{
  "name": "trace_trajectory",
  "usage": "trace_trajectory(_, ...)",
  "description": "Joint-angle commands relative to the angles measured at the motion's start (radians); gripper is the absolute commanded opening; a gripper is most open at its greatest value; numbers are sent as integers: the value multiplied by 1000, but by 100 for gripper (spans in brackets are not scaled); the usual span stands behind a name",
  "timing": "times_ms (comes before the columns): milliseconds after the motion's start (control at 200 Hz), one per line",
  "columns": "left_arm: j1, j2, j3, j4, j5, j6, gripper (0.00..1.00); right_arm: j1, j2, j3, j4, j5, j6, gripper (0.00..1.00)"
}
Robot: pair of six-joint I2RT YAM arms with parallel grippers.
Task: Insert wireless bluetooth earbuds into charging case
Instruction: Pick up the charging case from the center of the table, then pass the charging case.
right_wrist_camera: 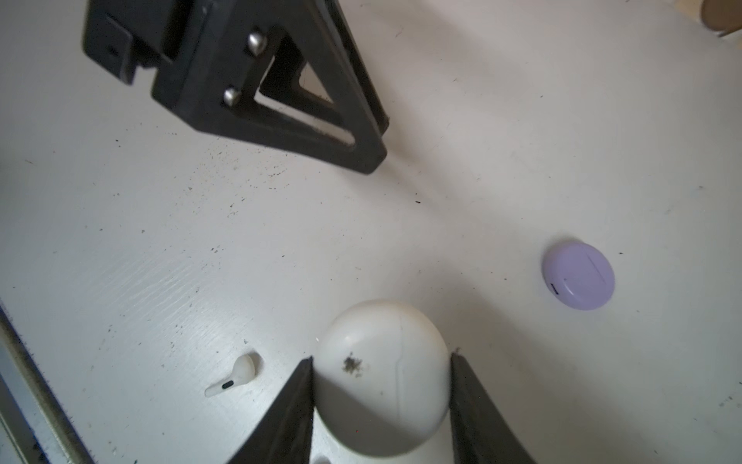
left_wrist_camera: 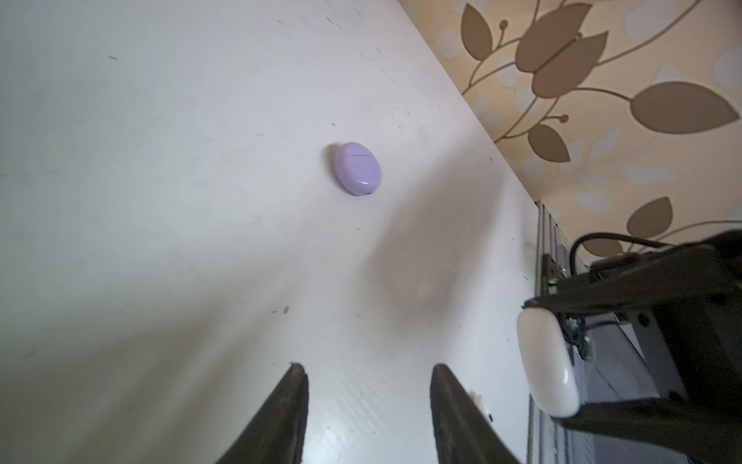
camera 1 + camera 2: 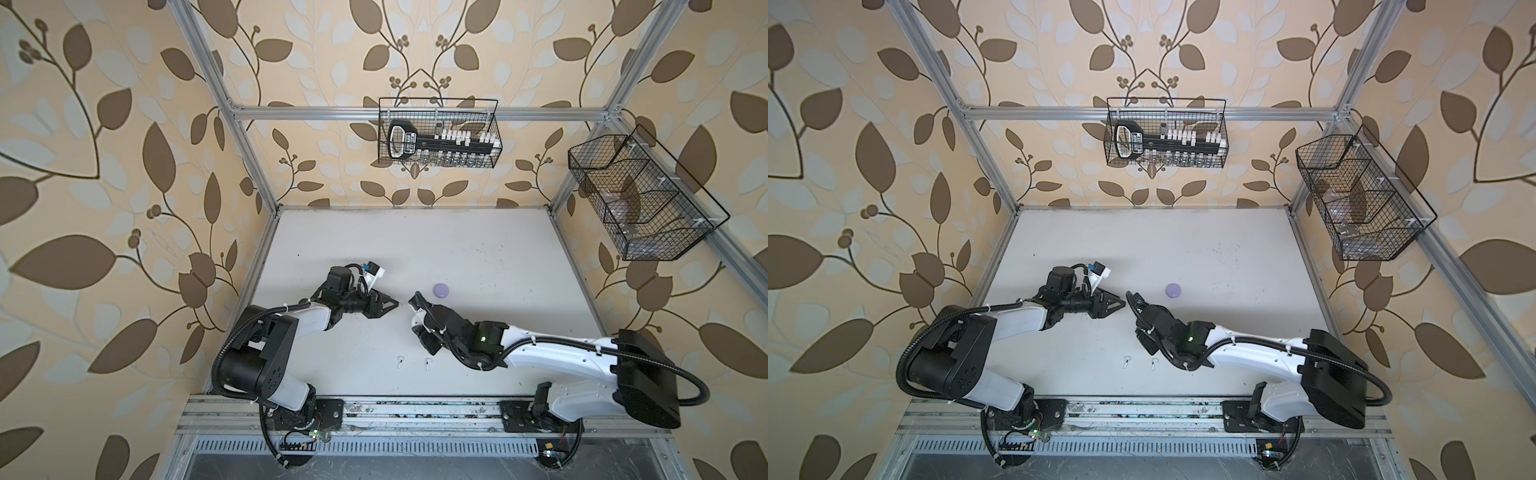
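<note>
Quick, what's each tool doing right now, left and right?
Left tool: open, holding nothing.
Right tool: closed on the smooth white rounded plastic charging case.

two white earbuds (image 3: pixel 400 362) lie side by side, not touching, near the front edge of the table (image 3: pixel 457 249). the white case (image 1: pixel 381 377), lid shut, is pinched in the right hand (image 1: pixel 381 357). the lavender case (image 3: pixel 441 290), also shut, lies flat mid-table.
</note>
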Motion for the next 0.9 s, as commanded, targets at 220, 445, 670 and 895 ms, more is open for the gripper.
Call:
trace_trajectory(220,-60,117,117,-32,160,-50,52,54,-171,-136,-14,176,67,38)
trace_trajectory(445,-63,160,140,-79,205,-27,55,99,-110,-142,16,236,80,38)
trace_trajectory(670,-63,211,215,-257,296,72,57,89,-25,-127,87,210,56,38)
trace_trajectory(895,-73,221,246,-377,342,165,56,35,17,-119,175,130,27,38)
